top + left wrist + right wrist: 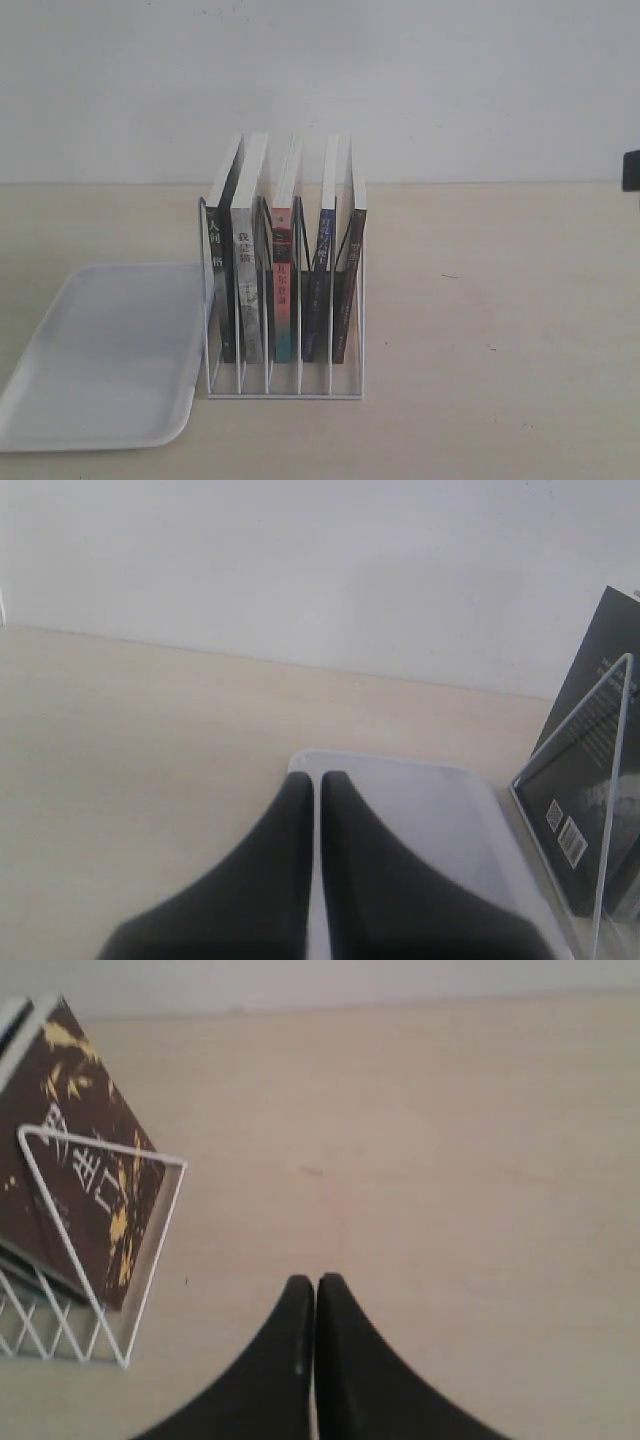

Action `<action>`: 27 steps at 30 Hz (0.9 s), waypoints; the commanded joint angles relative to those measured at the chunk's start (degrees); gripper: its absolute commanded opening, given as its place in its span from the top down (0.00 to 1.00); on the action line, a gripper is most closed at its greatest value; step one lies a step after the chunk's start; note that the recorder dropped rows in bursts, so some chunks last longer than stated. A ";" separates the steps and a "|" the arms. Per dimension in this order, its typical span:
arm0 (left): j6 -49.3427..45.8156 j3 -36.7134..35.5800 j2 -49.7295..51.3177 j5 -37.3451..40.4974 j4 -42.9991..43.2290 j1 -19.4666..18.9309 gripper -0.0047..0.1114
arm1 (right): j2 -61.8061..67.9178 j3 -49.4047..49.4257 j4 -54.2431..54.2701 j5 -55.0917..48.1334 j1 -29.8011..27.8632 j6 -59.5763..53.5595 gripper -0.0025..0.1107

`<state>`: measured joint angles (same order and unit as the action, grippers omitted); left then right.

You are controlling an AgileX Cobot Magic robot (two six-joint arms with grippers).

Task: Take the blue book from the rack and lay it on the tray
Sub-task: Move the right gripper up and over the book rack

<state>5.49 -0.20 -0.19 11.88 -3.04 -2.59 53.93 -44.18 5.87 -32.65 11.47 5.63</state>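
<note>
In the exterior view, five books are counted upright in the one rack (285, 395). The blue book (321, 265) is stood fourth from the single tray (100, 350), whose corner farthest from the rack is cut off. Spine lettering is blurred.

In the left wrist view, the left gripper (315, 777) is seen pressed closed and empty at the tray's edge.

In the right wrist view, the right gripper (315, 1280) is likewise closed on nothing near the rack, where the maroon-brown book (85, 1160) is cropped.

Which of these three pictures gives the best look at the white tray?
The exterior view: the tray shows almost whole, left of the rack. The left wrist view shows only part of it, beyond the shut left tool. The right wrist view shows none of it.
</note>
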 commanded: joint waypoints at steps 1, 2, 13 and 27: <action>0.43 0.20 0.19 -0.41 -0.59 -0.20 0.92 | 1.95 -0.49 5.92 -4.19 -0.12 0.27 0.98; 0.43 0.20 0.19 -0.41 -0.59 -0.20 0.92 | 2.03 -0.49 6.88 -5.19 -0.12 0.09 0.98; 0.43 0.20 0.19 -0.41 -0.59 -0.20 0.92 | 6.36 -5.86 11.18 -20.60 1.17 -10.68 0.98; 0.43 0.20 0.19 -0.41 -0.59 -0.20 0.92 | 18.82 -7.97 15.53 -15.82 16.23 -11.75 0.98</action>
<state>5.49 -0.20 -0.19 11.88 -3.04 -2.59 72.05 -51.84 21.29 -50.52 25.87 -5.57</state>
